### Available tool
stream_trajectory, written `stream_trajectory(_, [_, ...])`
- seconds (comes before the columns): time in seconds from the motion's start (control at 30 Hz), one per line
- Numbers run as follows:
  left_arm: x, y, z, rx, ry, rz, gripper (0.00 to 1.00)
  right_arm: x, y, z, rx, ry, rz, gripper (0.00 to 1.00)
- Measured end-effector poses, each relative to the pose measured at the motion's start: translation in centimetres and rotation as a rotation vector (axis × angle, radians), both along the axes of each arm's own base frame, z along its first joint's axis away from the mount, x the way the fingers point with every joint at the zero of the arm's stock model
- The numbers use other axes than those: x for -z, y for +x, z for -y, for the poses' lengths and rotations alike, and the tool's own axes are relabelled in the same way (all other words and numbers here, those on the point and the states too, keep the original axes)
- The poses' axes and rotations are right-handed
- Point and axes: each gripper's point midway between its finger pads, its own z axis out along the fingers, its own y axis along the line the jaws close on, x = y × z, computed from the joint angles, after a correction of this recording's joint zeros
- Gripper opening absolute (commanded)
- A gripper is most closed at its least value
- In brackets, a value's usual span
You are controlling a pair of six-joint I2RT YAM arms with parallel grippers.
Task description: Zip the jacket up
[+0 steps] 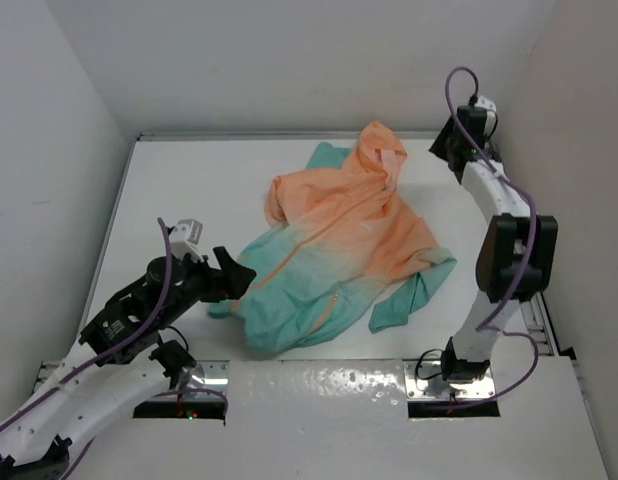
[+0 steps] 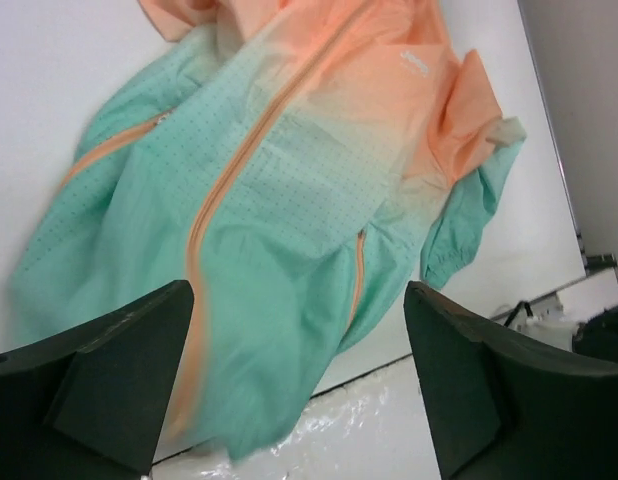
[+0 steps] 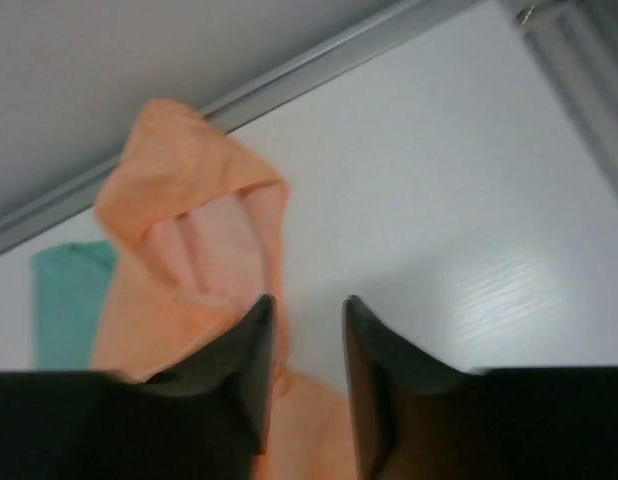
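The jacket (image 1: 339,240) lies crumpled on the white table, with its peach-orange hood (image 1: 381,150) at the back and its teal hem (image 1: 279,325) at the front. My left gripper (image 1: 239,277) hovers at the hem's left edge. In the left wrist view it (image 2: 299,295) is wide open and empty above the teal fabric (image 2: 289,200). The orange-trimmed front zipper (image 2: 224,170) runs diagonally toward its left finger (image 2: 119,370). My right gripper (image 1: 444,150) is at the back right beside the hood. Its jaws (image 3: 307,302) stand narrowly apart, empty, over the hood's edge (image 3: 189,230).
Two short orange pocket zippers (image 2: 357,270) flank the front zipper. A teal sleeve (image 1: 399,300) lies toward the front right. The table's front edge (image 1: 319,362) meets a glossy white base plate. White walls close in the left, back and right.
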Motion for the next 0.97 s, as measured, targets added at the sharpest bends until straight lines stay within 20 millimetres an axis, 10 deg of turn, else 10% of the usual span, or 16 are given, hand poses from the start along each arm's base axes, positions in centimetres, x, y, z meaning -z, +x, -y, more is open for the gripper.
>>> stream_trajectory(0.2, [-5.2,1.8,-1.3,-0.106,-0.029,0.126,1.0,2.2,-5.2,-9.3,-0.21,0.116,0.024,0.99])
stream_trajectory(0.4, [-14.5,0.7,-3.3,-0.143,-0.214,0.382,1.0,0.1,-12.3,-18.7,-0.47,0.166,0.046,0.99])
stream_trajectory(0.7, [-14.8,2.0,-0.9,-0.074,-0.193,0.381,1.0,-12.5,-26.7,-16.8,-0.59,0.216,0.423,0.99])
stream_trajectory(0.97, [-12.6,1.7,-0.2,-0.04,-0.197,0.357,1.0,-8.0,-32.7,-15.9,-0.63,0.237,0.345,0.99])
